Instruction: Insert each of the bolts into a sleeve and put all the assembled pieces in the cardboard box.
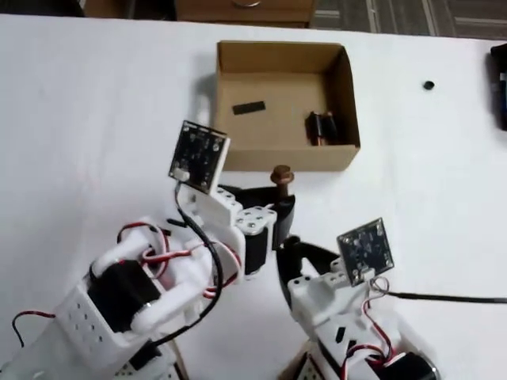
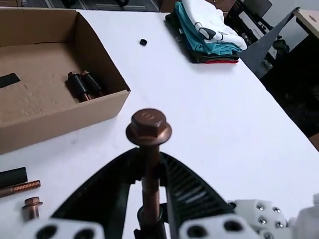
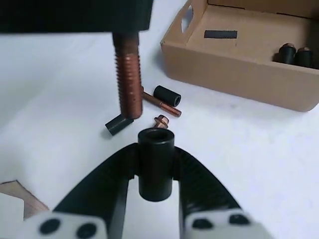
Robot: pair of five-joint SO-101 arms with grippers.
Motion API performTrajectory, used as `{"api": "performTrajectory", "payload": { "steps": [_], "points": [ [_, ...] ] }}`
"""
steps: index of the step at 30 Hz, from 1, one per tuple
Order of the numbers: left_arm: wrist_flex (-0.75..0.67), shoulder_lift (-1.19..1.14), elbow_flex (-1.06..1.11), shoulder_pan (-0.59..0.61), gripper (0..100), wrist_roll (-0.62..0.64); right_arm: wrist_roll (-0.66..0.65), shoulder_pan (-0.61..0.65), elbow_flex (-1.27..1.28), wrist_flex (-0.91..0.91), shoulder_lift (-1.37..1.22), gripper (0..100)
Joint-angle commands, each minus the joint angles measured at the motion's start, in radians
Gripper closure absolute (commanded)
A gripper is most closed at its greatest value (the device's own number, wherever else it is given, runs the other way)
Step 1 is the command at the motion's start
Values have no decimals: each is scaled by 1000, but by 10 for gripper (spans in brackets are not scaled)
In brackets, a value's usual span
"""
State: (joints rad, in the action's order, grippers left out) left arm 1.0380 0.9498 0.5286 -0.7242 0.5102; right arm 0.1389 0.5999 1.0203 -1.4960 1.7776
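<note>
The bolt (image 3: 127,74) shows its head above the left arm's dark jaws. The right jaws cover the sleeve (image 3: 156,164) at both sides. A black speck (image 1: 428,84) on the bench (image 1: 95,119) is too small to tell.

The high view looks down over the worktop (image 1: 95,111); each wrist view sits low and close above it, facing the cardboard box (image 1: 287,158) all three share.

No writing, label, number or sign can be read anywhere, neither on the cardboard box (image 1: 285,158) nor on the folded clothes (image 2: 209,30).
</note>
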Motion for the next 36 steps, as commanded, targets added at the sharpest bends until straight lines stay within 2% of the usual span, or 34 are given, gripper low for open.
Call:
{"api": "performTrajectory", "payload": {
  "steps": [1, 36],
  "points": [
    [-37, 25, -1, 11, 976, 3, 5, 25, -6, 22, 7, 979],
    [-43, 31, 96, 11, 976, 9, 5, 21, -12, 87, 8, 979]
  ]
}}
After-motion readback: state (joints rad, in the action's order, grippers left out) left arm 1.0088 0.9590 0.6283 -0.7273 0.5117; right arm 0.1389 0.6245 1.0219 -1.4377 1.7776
